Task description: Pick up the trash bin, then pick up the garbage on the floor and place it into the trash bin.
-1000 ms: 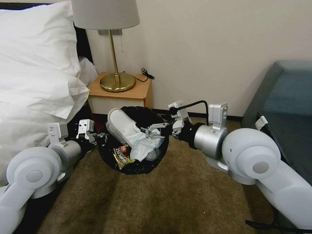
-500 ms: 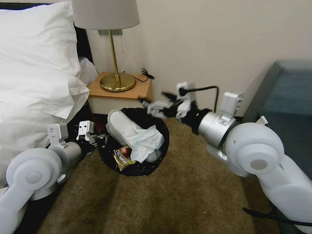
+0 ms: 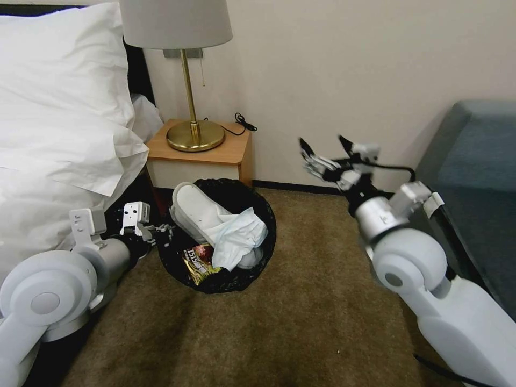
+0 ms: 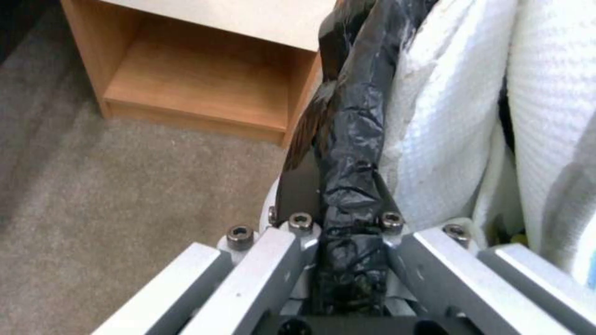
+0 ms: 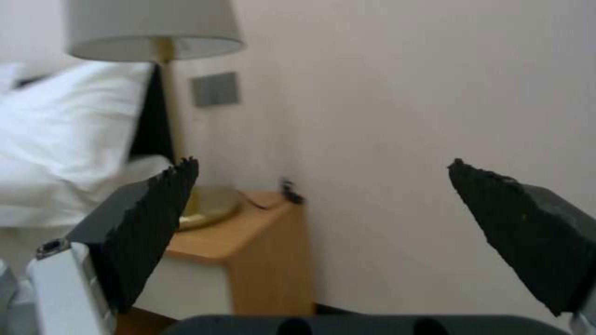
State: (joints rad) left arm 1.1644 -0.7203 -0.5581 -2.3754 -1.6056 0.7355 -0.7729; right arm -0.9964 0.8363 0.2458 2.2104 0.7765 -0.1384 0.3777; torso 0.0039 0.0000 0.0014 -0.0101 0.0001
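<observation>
The trash bin (image 3: 232, 280), lined with a crinkled black bag, is held up above the carpet in front of the nightstand. Inside it lie garbage items: a white slipper (image 3: 194, 210), a crumpled white tissue (image 3: 239, 236) and a red and gold snack wrapper (image 3: 198, 262). My left gripper (image 3: 161, 232) is shut on the bin's near left rim. In the left wrist view its fingers pinch the black bag (image 4: 349, 186), with the slipper (image 4: 447, 116) right beside it. My right gripper (image 3: 325, 151) hangs open in the air, up and to the right of the bin; the right wrist view shows its fingertips (image 5: 167, 204) spread wide with nothing between them.
A wooden nightstand (image 3: 223, 153) with a brass lamp (image 3: 194, 134) stands behind the bin against the wall. The bed with white pillows (image 3: 59, 113) is on the left, a blue-grey sofa (image 3: 475, 172) on the right. Brown carpet (image 3: 301, 322) lies open in front.
My right gripper has lifted out of the bin and swung up and to the right, open and holding nothing. The tissue now lies in the bin. The left gripper keeps its hold on the rim.
</observation>
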